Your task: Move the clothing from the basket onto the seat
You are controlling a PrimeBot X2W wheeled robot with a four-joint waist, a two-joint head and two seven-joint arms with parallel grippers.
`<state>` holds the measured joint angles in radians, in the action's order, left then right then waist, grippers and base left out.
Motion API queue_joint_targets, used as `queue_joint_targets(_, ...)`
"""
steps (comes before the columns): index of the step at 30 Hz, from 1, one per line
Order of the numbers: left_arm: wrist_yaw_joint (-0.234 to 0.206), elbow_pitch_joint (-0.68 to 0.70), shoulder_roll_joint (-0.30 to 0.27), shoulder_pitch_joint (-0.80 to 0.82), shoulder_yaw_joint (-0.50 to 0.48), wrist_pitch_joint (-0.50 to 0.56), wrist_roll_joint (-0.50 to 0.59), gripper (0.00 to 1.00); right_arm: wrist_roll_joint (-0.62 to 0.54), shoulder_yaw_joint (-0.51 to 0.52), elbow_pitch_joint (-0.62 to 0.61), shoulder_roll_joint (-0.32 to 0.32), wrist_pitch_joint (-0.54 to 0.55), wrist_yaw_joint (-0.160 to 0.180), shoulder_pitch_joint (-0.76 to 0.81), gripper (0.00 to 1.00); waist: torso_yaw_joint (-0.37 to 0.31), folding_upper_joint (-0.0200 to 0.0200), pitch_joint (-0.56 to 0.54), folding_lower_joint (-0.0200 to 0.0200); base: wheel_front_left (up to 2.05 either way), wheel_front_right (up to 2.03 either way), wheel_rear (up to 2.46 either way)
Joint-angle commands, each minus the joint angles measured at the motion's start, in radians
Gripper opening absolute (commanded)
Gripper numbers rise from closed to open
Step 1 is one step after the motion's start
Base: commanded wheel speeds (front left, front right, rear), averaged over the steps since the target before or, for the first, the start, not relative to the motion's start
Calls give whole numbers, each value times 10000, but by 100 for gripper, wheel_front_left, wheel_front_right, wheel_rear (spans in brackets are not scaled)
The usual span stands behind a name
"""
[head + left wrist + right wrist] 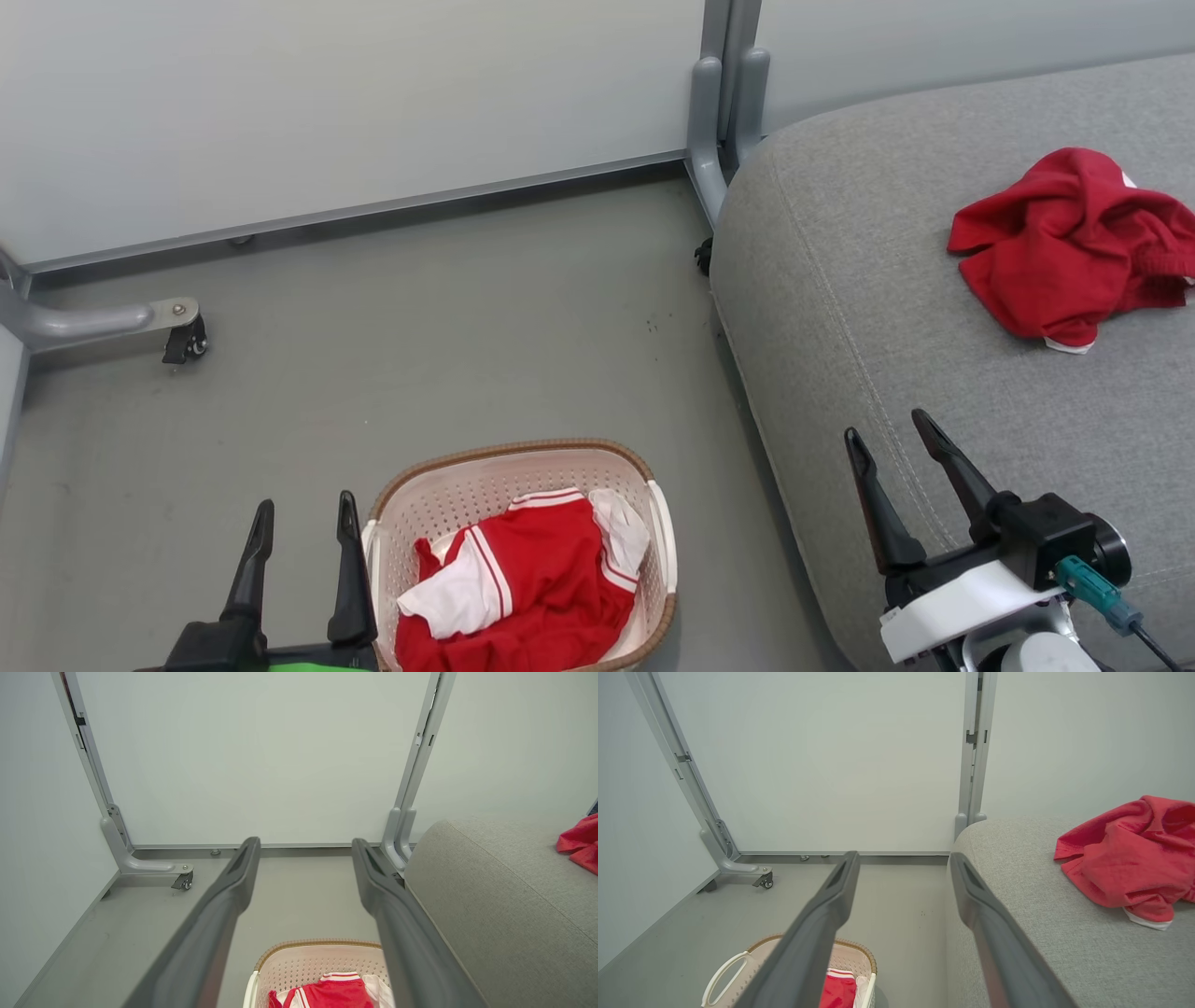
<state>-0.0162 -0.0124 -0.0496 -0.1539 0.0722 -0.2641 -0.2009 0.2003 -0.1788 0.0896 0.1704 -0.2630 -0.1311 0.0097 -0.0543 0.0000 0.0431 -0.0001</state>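
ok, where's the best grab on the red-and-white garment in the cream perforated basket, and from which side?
Probably the crumpled red middle of the bright red garment with white sleeve panels, coming from straight above. The cream perforated plastic basket's walls surround it and block side entry, while the loose folds give the fingers something to pinch. The open left hand is beside the basket, so it looks best placed.

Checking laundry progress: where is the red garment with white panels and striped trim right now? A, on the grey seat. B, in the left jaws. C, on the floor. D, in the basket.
D: the red-and-white clothing lies crumpled inside the basket; the mostly red garment on the seat is a different piece.
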Motion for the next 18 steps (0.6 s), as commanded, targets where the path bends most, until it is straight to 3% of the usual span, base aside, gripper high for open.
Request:
queue_joint_targets(1,78,-65,-17,34,46,-5,36,100,35,19,-60,15,-27,7,-143,100,37,0,111,1,0,0,0)
queue_joint_targets(9,149,-239,-16,847,430,-5,228,100,103,251,-318,189,-29,7,-566,100,165,0,1184,1,0,0,0)
queue_joint_targets(18,358,-1444,-23,2963,1679,-5,622,100,139,982,-1072,624,-27,7,-1668,100,195,0,3631,1,0,0,0)
